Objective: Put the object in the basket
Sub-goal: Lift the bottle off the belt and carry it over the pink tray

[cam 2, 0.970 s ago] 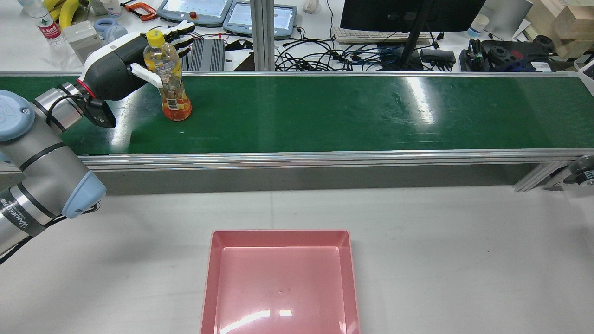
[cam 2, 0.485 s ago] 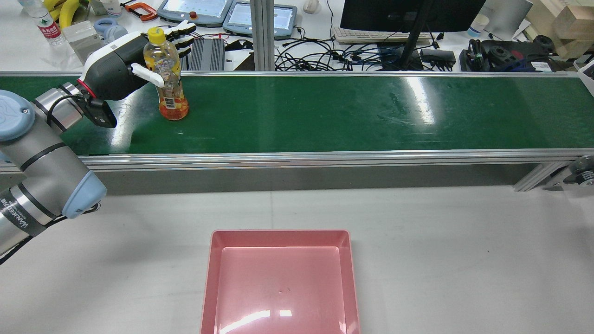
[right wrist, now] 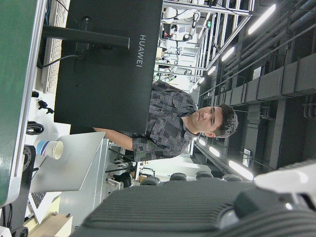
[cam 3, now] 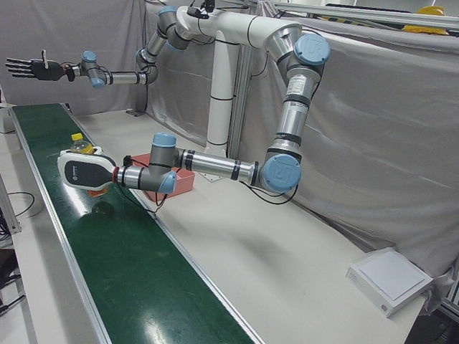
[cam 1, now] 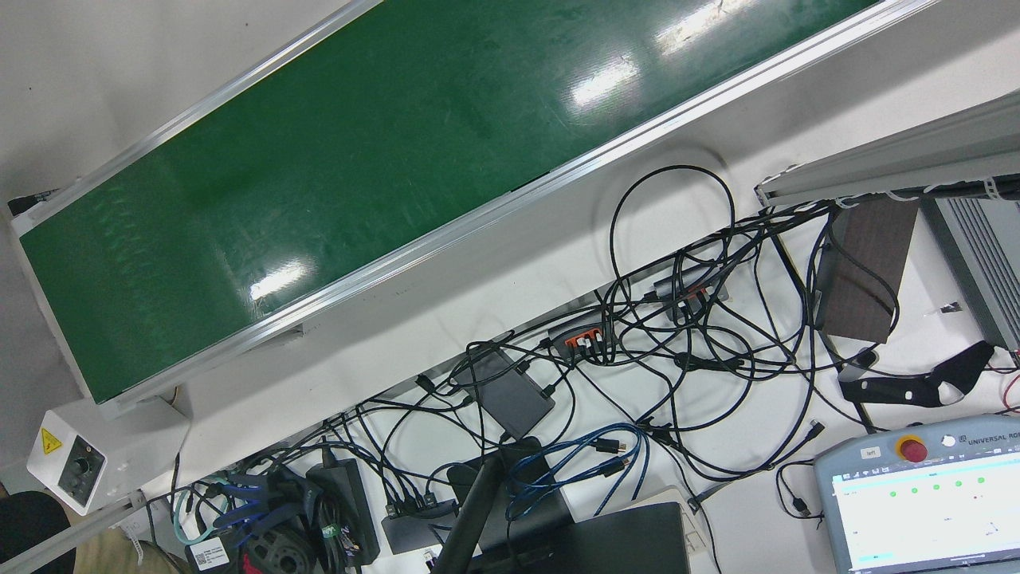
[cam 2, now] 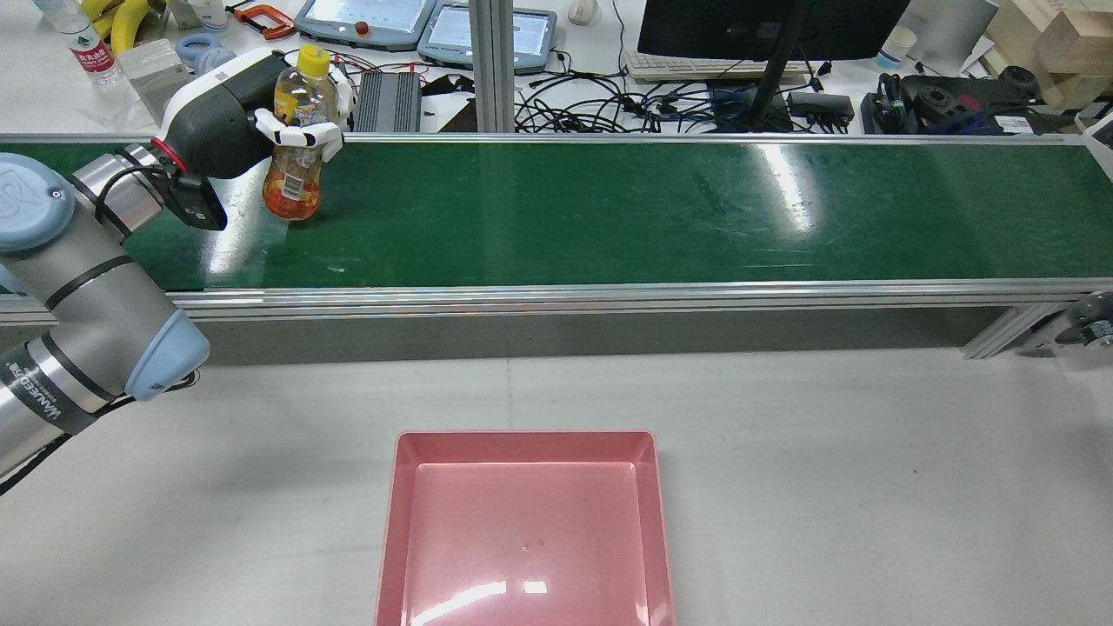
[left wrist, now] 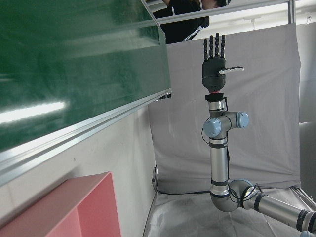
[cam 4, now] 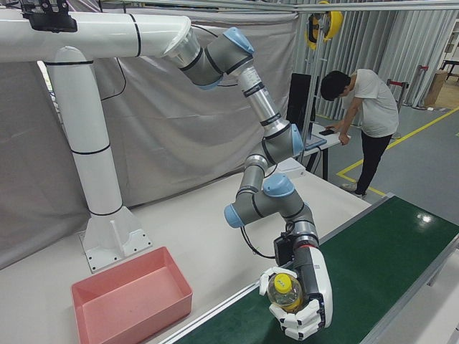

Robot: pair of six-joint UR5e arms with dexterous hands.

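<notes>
Holding item one, a bottle with yellow cap and orange liquid, we list it at the upper left of the rear view, above the far-left stretch of the belt.

Bottle: tilted, cap leaning right in the rear view. Its base sits low over the green surface; we cannot tell whether it touches or has just cleared it.

Left hand: white fingers wrapped round the bottle's middle, thumb side toward the camera. The right-front view shows the same grasp from above at lower centre, bottle cupped in the left hand.

Right hand: raised at the upper left of the left-front view, well apart from the belt, fingers spread and holding nothing.

Basket: pink, shallow, nothing in it, at bottom centre of the rear view on the grey table, well apart from the bottle, with the belt's metal rail between.

Bystanders: one person at the right of the right-front view.

Risks, as we judge them:
- The smooth bottle may slip or swing further over during the carry, since the grasp sits mid-body and it already leans.
- A low carry could knock the base on the rail.
- Release from height into the shallow basket could let it topple or roll out.
</notes>
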